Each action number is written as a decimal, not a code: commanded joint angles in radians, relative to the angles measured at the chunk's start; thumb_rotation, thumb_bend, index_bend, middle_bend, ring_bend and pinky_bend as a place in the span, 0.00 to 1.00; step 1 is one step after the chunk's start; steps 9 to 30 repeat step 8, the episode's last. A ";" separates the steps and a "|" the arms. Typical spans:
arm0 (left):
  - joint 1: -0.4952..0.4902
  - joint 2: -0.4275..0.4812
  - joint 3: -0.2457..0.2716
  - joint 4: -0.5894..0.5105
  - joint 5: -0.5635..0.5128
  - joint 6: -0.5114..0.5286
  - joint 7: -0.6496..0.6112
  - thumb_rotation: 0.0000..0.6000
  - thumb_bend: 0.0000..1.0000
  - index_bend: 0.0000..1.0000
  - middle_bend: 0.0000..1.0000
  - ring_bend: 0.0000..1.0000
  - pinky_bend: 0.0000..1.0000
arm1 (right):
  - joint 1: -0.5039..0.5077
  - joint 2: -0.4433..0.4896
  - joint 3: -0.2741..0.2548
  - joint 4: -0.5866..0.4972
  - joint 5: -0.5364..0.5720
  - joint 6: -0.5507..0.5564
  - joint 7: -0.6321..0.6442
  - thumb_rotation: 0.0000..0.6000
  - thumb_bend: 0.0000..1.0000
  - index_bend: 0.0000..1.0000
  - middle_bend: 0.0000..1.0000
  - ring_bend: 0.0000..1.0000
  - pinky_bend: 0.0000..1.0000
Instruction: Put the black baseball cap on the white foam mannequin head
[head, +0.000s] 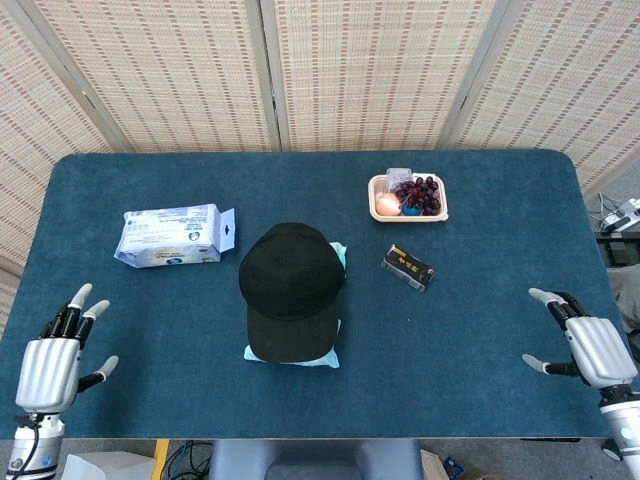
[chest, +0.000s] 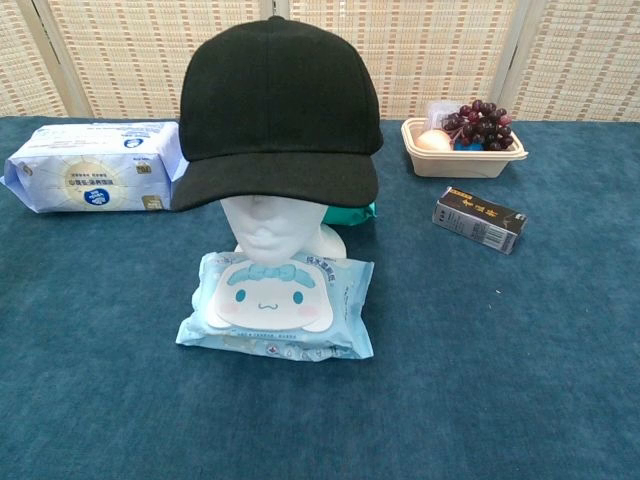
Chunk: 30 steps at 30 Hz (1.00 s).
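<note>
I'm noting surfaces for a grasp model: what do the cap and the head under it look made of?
The black baseball cap looks like matte woven cloth, perhaps cotton: no shine, soft seamed panels. The mannequin head looks like white foam: a dull, faintly grainy moulded face, though plastic can't be ruled out.
</note>
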 joint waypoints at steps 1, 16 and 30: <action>0.015 0.017 -0.003 -0.008 -0.012 -0.002 -0.001 1.00 0.13 0.22 0.06 0.13 0.31 | 0.000 -0.002 -0.001 -0.004 -0.001 0.001 -0.008 1.00 0.00 0.16 0.22 0.14 0.48; 0.030 0.019 -0.011 -0.016 -0.002 -0.008 -0.004 1.00 0.13 0.23 0.07 0.14 0.31 | 0.008 -0.001 0.000 -0.001 0.003 -0.013 -0.004 1.00 0.00 0.16 0.22 0.14 0.48; 0.030 0.019 -0.011 -0.016 -0.002 -0.008 -0.004 1.00 0.13 0.23 0.07 0.14 0.31 | 0.008 -0.001 0.000 -0.001 0.003 -0.013 -0.004 1.00 0.00 0.16 0.22 0.14 0.48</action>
